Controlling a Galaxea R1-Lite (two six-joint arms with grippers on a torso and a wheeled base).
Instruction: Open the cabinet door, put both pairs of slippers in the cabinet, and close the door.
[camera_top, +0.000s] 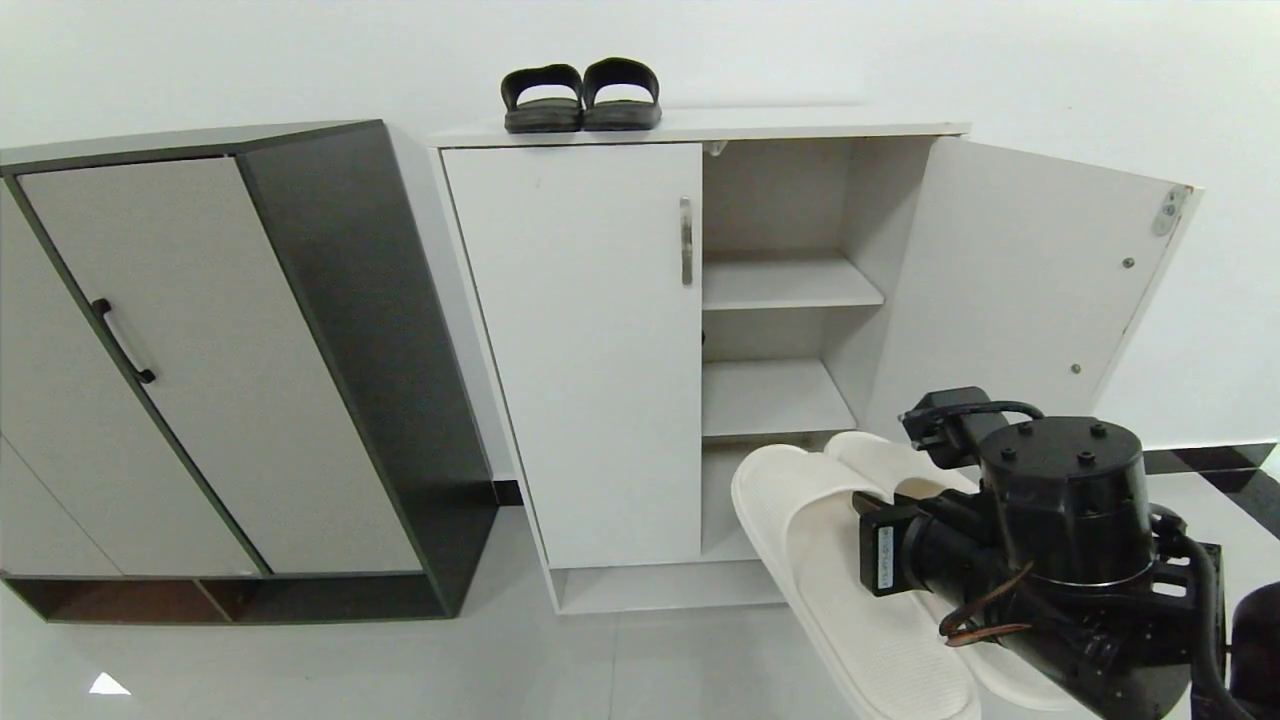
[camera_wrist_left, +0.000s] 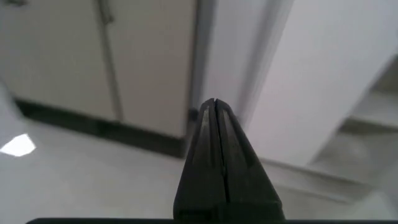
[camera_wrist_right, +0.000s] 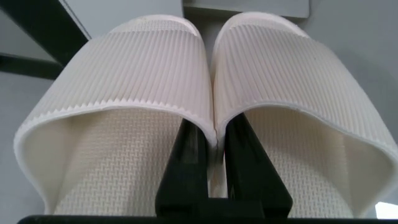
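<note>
— Two pairs to stow. How do things stand, starting from the left?

— Far left is a grey-fronted dark-sided cabinet (camera_top: 200, 380), which I take to be no part of this job. The left pincer (camera_wrist_left: 215, 109) is pressed tight, fingers meeting with nothing between them, and it faces the gap between the two cabinets.

— And the task's cabinet?

— The white two-door cabinet (camera_top: 800, 125) stands in the middle. The black rubber slippers (camera_top: 581, 97) sit side by side on its top, above the closed left door (camera_top: 580, 350). Right of that, the open right door (camera_top: 1010, 280) is swung wide, baring an upper shelf (camera_top: 785, 285), a lower shelf (camera_top: 770, 400) and a bottom bay (camera_top: 720, 520).

— The other pair?

— The white ribbed foam slippers (camera_top: 830, 540) are at lower right, held by the right pincer (camera_wrist_right: 214, 134). It has one finger inside each slipper and clamps their inner walls together.

— What does the next move turn on?

— The line-up, I'd say. The slippers' long axis runs from the pincer toward the cabinet, toes leading. The toes are just before the bottom bay, below the lower shelf. The opening lies ahead and slightly left of the pincer. The right arm is far nearer, so it should push along that axis, minding the open door just beside it.
</note>
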